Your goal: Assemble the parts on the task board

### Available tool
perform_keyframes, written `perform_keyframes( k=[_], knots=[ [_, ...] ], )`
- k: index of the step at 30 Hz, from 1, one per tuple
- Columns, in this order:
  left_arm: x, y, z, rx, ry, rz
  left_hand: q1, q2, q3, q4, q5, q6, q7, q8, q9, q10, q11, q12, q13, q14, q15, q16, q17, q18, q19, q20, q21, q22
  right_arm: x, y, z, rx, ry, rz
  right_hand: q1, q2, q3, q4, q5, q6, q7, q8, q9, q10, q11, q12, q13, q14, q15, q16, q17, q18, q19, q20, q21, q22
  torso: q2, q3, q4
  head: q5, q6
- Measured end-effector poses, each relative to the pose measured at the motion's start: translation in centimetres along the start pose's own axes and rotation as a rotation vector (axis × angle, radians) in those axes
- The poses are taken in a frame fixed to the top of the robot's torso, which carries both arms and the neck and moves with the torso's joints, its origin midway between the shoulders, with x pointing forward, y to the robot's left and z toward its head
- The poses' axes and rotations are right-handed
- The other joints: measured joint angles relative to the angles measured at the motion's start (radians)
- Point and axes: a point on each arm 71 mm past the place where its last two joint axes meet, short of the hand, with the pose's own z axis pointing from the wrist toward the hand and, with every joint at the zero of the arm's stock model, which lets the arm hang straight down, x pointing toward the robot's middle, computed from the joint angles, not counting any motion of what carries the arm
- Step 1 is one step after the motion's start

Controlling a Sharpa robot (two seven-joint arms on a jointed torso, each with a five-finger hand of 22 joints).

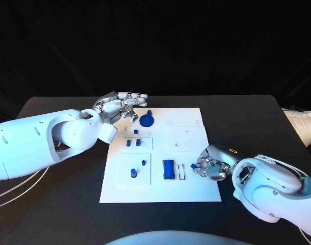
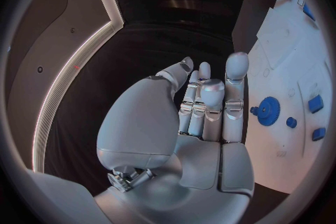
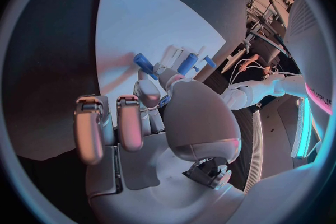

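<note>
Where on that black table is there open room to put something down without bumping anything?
The far table beyond the task board is bare, as is the near corner beside the left arm. It is crowded round the blue gear under the left hand and where the right hand sits.

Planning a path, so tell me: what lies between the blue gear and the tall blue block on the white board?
In the head view, small blue pegs lie between blue gear and tall blue block.
</note>
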Motion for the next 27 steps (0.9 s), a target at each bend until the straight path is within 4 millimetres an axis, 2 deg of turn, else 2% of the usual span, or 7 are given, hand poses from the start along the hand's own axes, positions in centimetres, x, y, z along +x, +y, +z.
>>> perform_keyframes(
  k=[3,10,17,21,27],
  knots=[
    [0.0,0.0,0.0,-0.001,0.002,-0.001,0.000,0.000,0.000,0.000,0.000,0.000,0.000,0.000,0.000,0.000,0.000,0.000,0.000,0.000,0.000,0.000,0.000,0.000,0.000,0.000,0.000,0.000,-0.1,0.2,0.0,-0.005,-0.007,0.040,-0.003,-0.003,0.009,-0.009,0.019,0.000,0.000,0.000,0.000,0.001,-0.001,0.000,0.000,0.000,0.000,0.000,0.000,0.000,0.000,0.000,-0.004,0.000,0.000,0.0001,0.0001,0.000,0.000],
    [0.2,0.0,0.0,-0.003,0.011,-0.003,0.000,0.000,0.000,0.000,0.000,0.000,0.000,0.000,0.000,0.000,0.000,0.000,0.000,0.000,0.000,0.000,0.000,0.000,0.000,0.000,0.000,0.000,0.0,0.7,0.2,-0.018,-0.007,0.099,-0.008,-0.008,0.010,-0.010,0.022,0.000,0.000,0.000,0.000,0.002,-0.002,0.000,0.000,0.000,0.000,0.000,0.000,0.000,0.000,0.000,-0.004,0.000,0.000,-0.0007,-0.0006,0.000,-0.003],
    [0.3,0.1,0.0,-0.005,0.018,-0.004,0.000,0.000,0.000,0.000,0.000,0.000,0.000,0.000,0.000,-0.004,0.004,0.000,0.001,0.000,0.000,0.000,0.000,0.000,0.000,0.000,0.000,0.000,0.3,1.5,0.7,-0.024,0.004,0.114,-0.034,-0.030,0.030,-0.030,0.013,0.004,-0.004,0.000,0.013,0.007,-0.007,0.000,0.002,0.000,0.000,-0.004,0.000,0.000,0.000,0.000,-0.004,0.000,-0.001,-0.0007,-0.0005,-0.001,-0.002],
    [0.4,0.1,0.0,-0.006,0.021,-0.005,0.000,0.000,0.000,0.000,0.000,0.000,0.000,0.000,0.000,-0.004,0.004,0.000,0.001,0.000,0.000,0.000,0.000,0.000,0.000,0.000,0.000,0.000,0.6,2.0,1.1,-0.025,0.030,0.101,-0.066,-0.031,0.010,0.001,-0.012,0.009,-0.009,0.000,0.016,0.011,-0.010,0.000,-0.002,0.000,0.000,-0.004,0.001,0.000,0.000,0.000,-0.004,0.000,-0.001,-0.0007,0.0007,-0.003,-0.001],
    [0.4,0.1,0.0,-0.006,0.024,-0.006,0.000,0.000,-0.003,0.003,0.000,0.000,0.000,0.004,0.000,-0.007,0.000,0.000,0.001,0.000,0.000,0.000,-0.001,0.000,0.000,0.000,0.000,0.000,1.0,2.0,1.3,-0.009,0.065,0.075,-0.089,-0.034,-0.024,0.036,0.017,0.014,-0.014,0.007,0.014,0.012,-0.012,0.000,-0.003,0.000,0.000,-0.004,0.001,0.000,0.000,0.000,-0.004,0.000,0.000,-0.0001,0.0000,0.002,-0.003]
  ],
)
